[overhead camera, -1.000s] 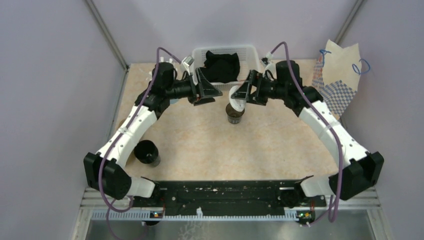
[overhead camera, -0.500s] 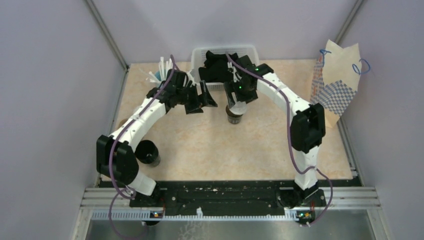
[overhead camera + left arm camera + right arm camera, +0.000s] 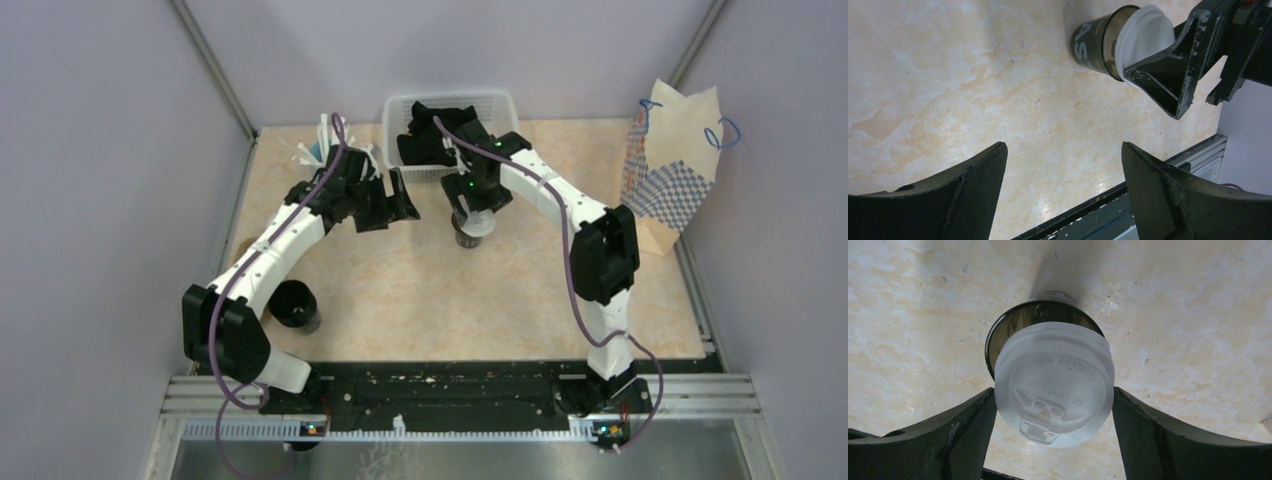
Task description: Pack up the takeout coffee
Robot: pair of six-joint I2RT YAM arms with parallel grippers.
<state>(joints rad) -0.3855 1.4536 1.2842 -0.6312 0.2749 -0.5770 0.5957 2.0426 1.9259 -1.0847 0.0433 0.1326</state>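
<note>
Upper centre of the top view, coffee cup [image 3: 467, 238]: dark, lettered, upright on the desk [image 3: 420, 300], just below the white basket [image 3: 450, 97].
Lid [image 3: 1054, 390]: frosted white, over the cup's open rim.
Right tool [image 3: 1054, 400]: gripping the lid's edges.
Left tool [image 3: 1063, 150]: open, over bare desk left of cup.

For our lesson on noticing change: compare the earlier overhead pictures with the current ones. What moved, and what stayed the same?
The right arm swung its elbow inward, the right gripper still gripping the white lid over the dark cup. The left gripper, open and empty, drew back leftward from that cup. The black cup, basket and paper bag stayed put.
</note>
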